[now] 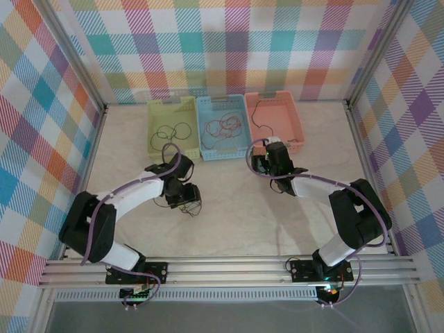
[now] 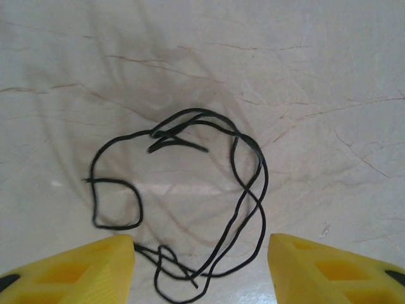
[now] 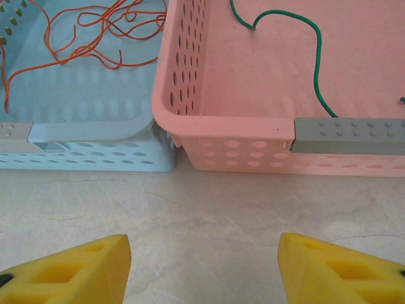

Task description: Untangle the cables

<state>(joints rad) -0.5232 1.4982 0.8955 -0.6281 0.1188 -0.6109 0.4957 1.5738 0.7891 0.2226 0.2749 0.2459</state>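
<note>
My left pincer [image 2: 200, 246] hangs spread just above the desk [image 2: 316, 76], pinching nothing. The black cable [image 2: 243, 196] lies loose on the bare marble between and ahead of its yellow fingers [image 2: 95, 269].

I judge the step in hand to be picking this cable up. To do it well I would come down on one strand where it runs alone, such as the long curve on the right. I would avoid the small snarl close to my left-hand finger, where several strands cross. A slow lift should let the loops fall open without tightening.

The cable is very thin and limp. It makes one small loop on the left, a pinched fold at the far side and two long strands sweeping together down the right.

My right pincer [image 3: 204, 244] is also spread and bare, over the desk just before the baskets. The blue basket [image 3: 95, 155] holds orange cables [image 3: 95, 38] in a loose scribble. The pink basket [image 3: 240, 155], touching it, holds a green cable [image 3: 316, 63]. From above, a green basket [image 1: 154, 111] holds another dark cable [image 1: 170, 130].
</note>
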